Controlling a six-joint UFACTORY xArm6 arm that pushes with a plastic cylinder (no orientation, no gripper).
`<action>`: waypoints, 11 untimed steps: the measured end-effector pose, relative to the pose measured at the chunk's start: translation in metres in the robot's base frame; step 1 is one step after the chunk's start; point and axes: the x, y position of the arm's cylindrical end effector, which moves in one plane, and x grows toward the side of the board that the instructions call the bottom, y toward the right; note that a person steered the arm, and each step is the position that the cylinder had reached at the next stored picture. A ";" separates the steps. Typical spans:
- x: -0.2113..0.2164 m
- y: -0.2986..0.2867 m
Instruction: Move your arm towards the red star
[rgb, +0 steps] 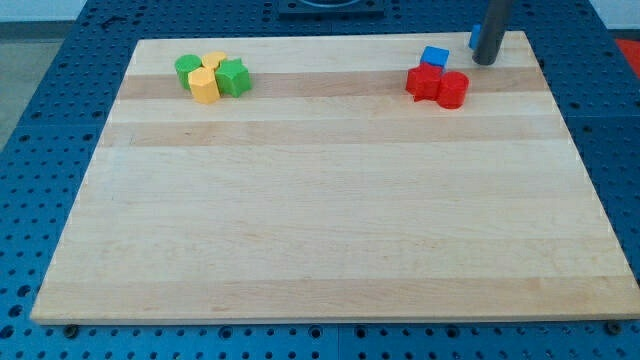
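Tip sat at the board's top right, just up-right of the red cluster; no readable writing or labels anywhere

My tip (485, 62) was a bare rod, no pincer to open or close. Red star (424, 83) looked glossy, lobed, touching red cylinder (453, 89) on its right, blue cube (434, 57) touching above. Green and yellow blocks clustered at wooden board (330, 220) top left, well apart
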 end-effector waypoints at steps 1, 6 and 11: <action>-0.006 0.005; 0.123 -0.060; 0.051 -0.182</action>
